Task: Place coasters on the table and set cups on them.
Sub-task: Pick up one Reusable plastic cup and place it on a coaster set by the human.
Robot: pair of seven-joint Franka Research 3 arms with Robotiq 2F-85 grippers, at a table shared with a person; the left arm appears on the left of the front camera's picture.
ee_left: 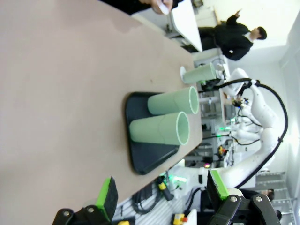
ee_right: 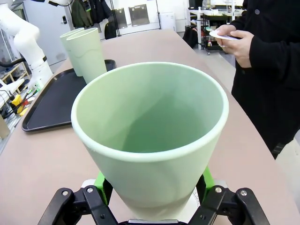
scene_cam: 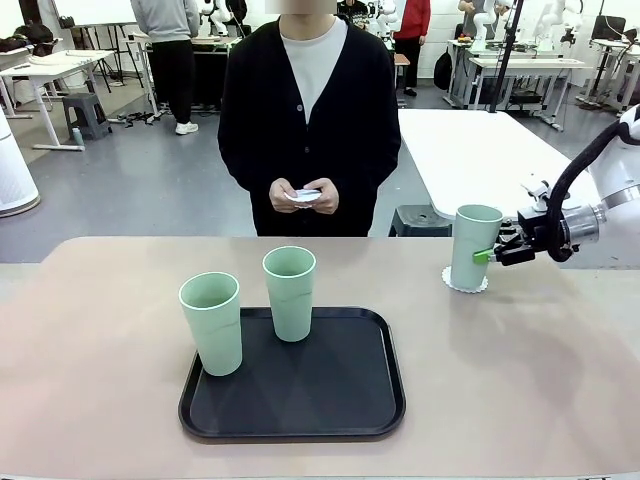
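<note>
Broad beige desk across the whole front view, rounded at the far corners.

Behind its far edge, a person in a dark cardigan over a white top. Both hands together at waist height around a few white coasters; how many, impossible to tell.

From the picture's right, the white right arm, reaching in level above the desk.

Near the desk's middle, toward the robot's side, a black tray with rounded corners.

On the tray, two upright mint-green cups, close together but apart: left cup at the tray's left edge, far cup at its far edge.

Well right of the tray and off it, a third cup, upright on a single coaster lying flat on the desk, scalloped edge showing around the base.

Right gripper clenched on the third cup, about halfway up its wall. In the right wrist view, green pads pressed against opposite sides of it.

Left gripper released, jaws spread wide with nothing between, held apart from the tray off to its side.
</note>
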